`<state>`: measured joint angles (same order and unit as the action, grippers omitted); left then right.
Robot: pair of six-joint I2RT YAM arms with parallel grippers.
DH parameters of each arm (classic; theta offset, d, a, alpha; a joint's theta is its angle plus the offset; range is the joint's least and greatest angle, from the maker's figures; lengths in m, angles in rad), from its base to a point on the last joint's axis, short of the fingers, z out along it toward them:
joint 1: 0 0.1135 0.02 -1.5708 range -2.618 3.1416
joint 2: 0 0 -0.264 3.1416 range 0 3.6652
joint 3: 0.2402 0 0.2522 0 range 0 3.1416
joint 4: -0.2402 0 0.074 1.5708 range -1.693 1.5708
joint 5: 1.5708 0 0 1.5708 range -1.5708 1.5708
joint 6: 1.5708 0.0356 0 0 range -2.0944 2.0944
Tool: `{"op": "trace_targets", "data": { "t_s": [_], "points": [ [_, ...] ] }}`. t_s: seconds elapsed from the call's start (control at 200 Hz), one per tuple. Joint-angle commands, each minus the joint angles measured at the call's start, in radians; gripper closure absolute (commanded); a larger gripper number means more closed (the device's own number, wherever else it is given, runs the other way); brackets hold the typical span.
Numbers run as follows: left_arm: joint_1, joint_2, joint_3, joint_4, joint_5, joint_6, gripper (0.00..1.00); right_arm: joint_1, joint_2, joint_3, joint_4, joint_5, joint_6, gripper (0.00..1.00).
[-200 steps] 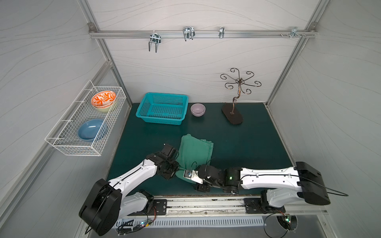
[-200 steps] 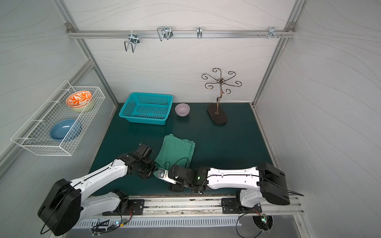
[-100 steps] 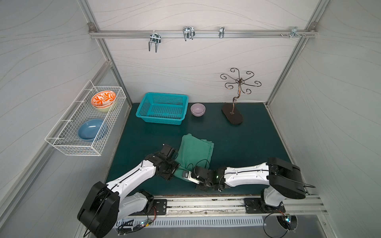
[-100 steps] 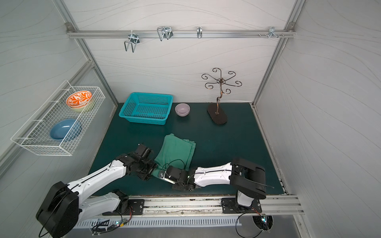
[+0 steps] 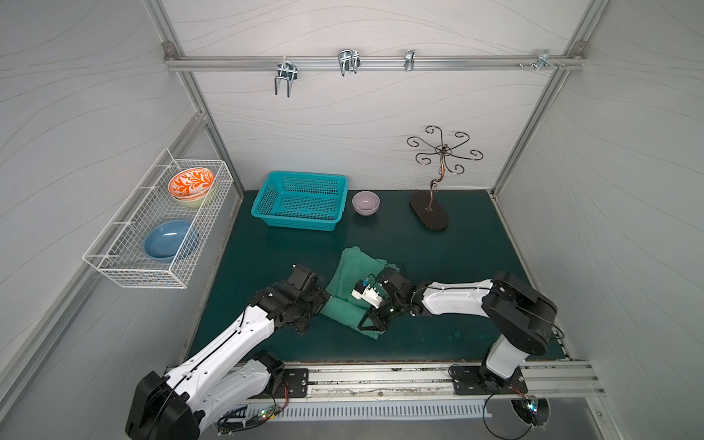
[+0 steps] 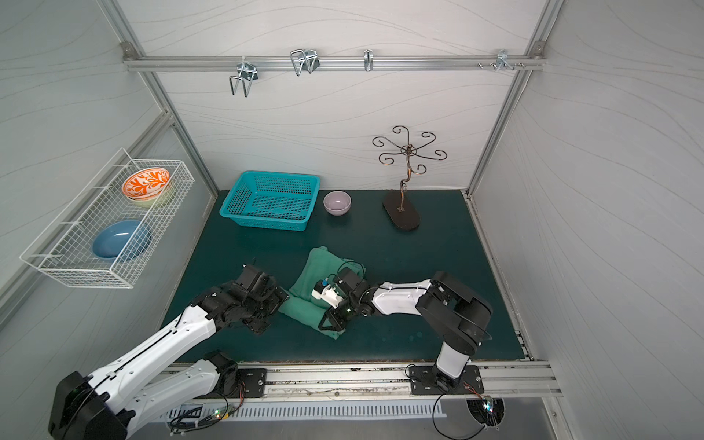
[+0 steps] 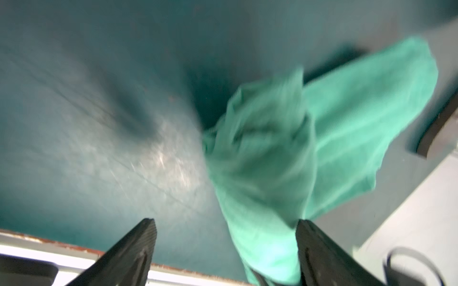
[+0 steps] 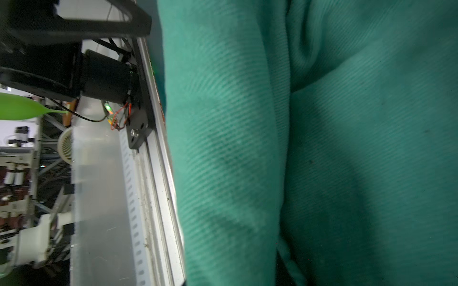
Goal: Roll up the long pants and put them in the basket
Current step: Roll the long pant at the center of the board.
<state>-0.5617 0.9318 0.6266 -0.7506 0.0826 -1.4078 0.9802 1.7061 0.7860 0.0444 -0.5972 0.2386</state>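
Observation:
The long pants (image 5: pixel 352 272) (image 6: pixel 320 272) lie folded on the dark teal mat in both top views, with a rolled-up part at their near end (image 5: pixel 343 310). My left gripper (image 5: pixel 318 304) (image 6: pixel 276 304) sits at the roll's left end. In the left wrist view it (image 7: pixel 226 222) is open, and the green cloth (image 7: pixel 270 158) hangs loose between its fingers (image 7: pixel 319 252). My right gripper (image 5: pixel 371 324) (image 6: pixel 331 324) is shut on the pants' near right corner. Green cloth (image 8: pixel 322 148) fills the right wrist view and hides the jaws.
A turquoise basket (image 5: pixel 301 200), a lilac bowl (image 5: pixel 365 202) and a curled metal stand (image 5: pixel 430 213) stand along the back. A wire rack (image 5: pixel 152 228) with bowls hangs on the left wall. The mat's front edge and the arms' rail (image 5: pixel 381 381) are close in front of the roll.
My left gripper has opened and let go of the pants. My right gripper has shut on the near corner, and the right arm's elbow has folded in towards the roll.

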Motion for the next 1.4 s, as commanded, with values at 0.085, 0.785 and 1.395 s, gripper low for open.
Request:
{"op": "trace_targets", "data": {
  "t_s": [0.085, 0.785, 1.395],
  "points": [
    [-0.022, 0.027, -0.042, 0.126, 0.045, -0.066, 0.07, -0.01, 0.061, -0.01, -0.119, -0.103, 0.063, 0.91],
    [0.0, 0.266, -0.116, 0.218, 0.074, -0.079, 0.14, 0.084, -0.33, 0.047, -0.356, 0.674, -0.152, 0.22],
    [0.0, 0.241, -0.112, 0.193, 0.07, -0.076, 0.13, 0.379, -0.053, 0.062, -0.236, 1.026, -0.348, 0.27]
  ]
}}
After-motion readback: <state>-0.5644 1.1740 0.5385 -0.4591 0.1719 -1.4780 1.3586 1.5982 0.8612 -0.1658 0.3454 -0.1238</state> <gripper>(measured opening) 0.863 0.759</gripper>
